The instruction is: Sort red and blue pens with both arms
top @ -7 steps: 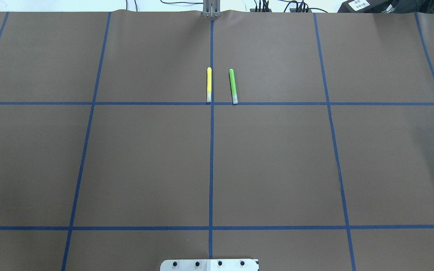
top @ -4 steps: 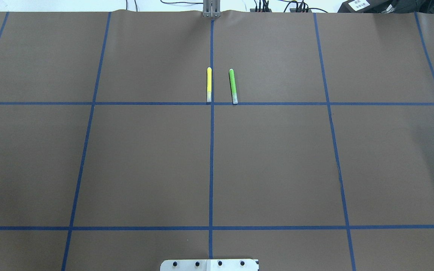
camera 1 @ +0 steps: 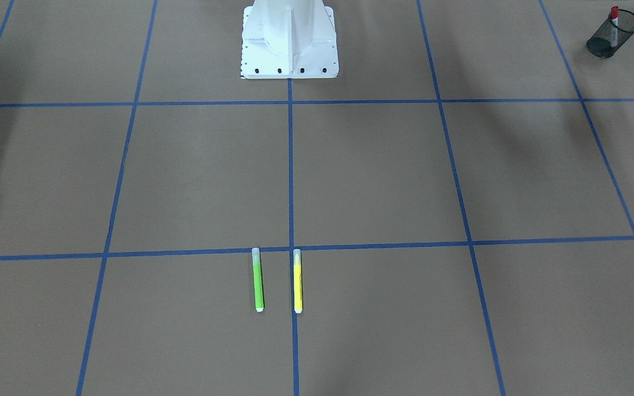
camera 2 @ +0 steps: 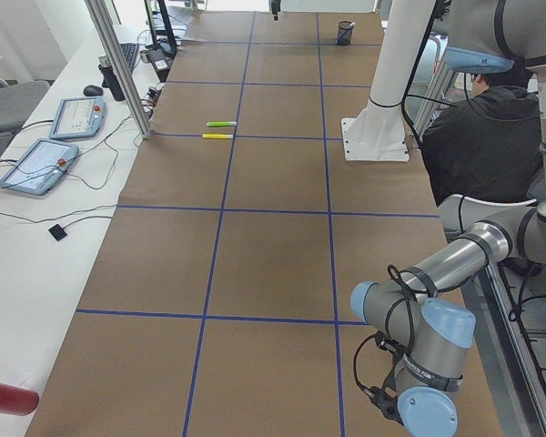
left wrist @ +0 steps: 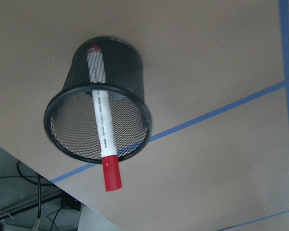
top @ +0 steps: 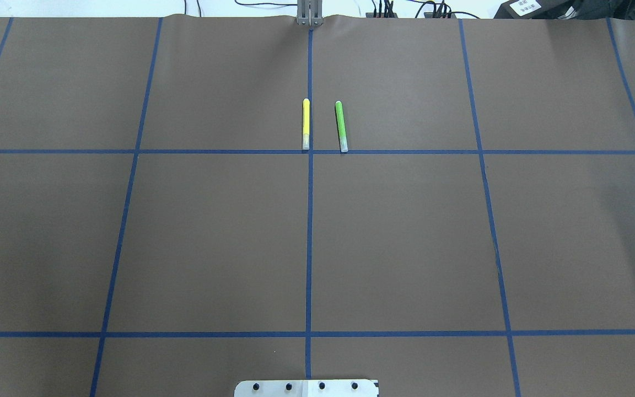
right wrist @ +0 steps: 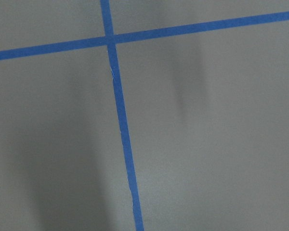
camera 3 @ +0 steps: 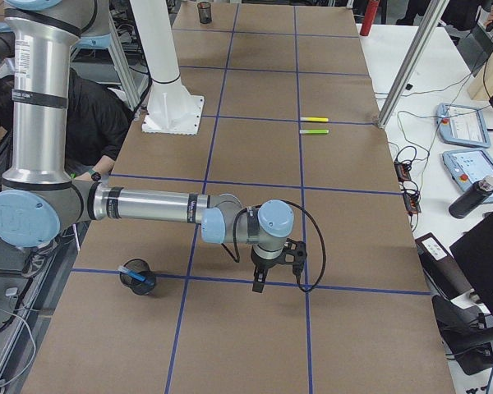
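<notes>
**Sorted pens open to being upset**

The red pen (left wrist: pixel 102 130) is seen leaning in a black mesh cup (left wrist: pixel 130 72) near a corner of the table (top: pixel 213 237) on the robot's left, its red cap jutting past the rim. The blue pen (camera 3: pixel 131 272) is lodged in a second mesh cup (camera 3: pixel 141 289) on the robot's right. Sorting is judged to be done.

The right gripper (camera 3: pixel 263 277) is hung low over the table near that second cup. It is parted, and the left gripper is not shown at all.

If the right arm is swung away low, the light cup may be clipped and tipped, and the pen spilled. The overhanging red cap may likewise be caught by the left wrist. The green marker (top: pixel 340 125) and yellow marker (top: pixel 306 124), laid side by side mid-table, may be mistaken for targets and wrongly collected.
</notes>
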You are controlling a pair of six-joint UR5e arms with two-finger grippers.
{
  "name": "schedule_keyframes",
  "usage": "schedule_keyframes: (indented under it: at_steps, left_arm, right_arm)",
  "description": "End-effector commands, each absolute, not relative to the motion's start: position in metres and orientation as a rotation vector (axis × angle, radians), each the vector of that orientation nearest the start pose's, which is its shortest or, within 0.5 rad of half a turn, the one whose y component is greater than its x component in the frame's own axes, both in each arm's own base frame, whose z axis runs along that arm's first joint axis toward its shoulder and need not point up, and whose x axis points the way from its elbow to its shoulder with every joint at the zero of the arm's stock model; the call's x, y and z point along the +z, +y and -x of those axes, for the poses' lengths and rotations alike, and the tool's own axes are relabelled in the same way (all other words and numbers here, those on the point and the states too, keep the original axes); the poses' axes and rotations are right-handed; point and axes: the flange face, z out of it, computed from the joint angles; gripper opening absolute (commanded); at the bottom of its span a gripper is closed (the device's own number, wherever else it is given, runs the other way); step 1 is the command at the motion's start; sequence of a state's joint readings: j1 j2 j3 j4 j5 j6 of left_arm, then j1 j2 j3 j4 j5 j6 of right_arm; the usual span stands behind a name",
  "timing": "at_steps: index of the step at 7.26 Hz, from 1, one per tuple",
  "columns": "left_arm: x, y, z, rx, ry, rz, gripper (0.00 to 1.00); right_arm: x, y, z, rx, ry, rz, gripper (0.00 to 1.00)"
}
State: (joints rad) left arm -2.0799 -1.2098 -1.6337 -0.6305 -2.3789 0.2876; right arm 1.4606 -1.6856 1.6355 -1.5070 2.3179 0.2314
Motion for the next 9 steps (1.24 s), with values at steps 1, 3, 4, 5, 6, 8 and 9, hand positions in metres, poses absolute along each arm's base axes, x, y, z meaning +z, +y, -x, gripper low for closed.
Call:
schedule_keyframes:
  at_steps: [1, 3, 4, 5, 6, 8, 9]
  left_arm:
    - [0.756, -0.190, 0.175, -0.574, 1.041, 0.543, 1.00]
    - [0.724, -0.263, 0.194, -0.466, 0.946, 0.335, 1.00]
    - [0.711, -0.300, 0.188, -0.408, 0.899, 0.260, 1.00]
    - [0.703, -0.332, 0.171, -0.376, 0.856, 0.208, 1.00]
    - [0.693, -0.366, 0.145, -0.339, 0.824, 0.151, 1.00]
    - [0.672, -0.431, 0.098, -0.264, 0.803, 0.048, 1.00]
    - [0.663, -0.463, 0.081, -0.204, 0.809, 0.006, 1.00]
  right_arm:
    - [0.662, -0.461, -0.011, 0.104, -0.811, 0.109, 0.99]
    - [0.663, -0.469, -0.010, 0.105, -0.804, 0.107, 0.99]
    - [0.667, -0.469, -0.010, 0.111, -0.804, 0.116, 0.99]
    - [0.664, -0.472, -0.009, 0.107, -0.804, 0.109, 1.00]
    - [0.658, -0.478, -0.009, 0.095, -0.807, 0.080, 0.99]
    - [0.641, -0.484, -0.009, 0.157, -0.798, 0.052, 0.99]
    - [0.635, -0.486, -0.010, 0.180, -0.794, 0.048, 1.00]
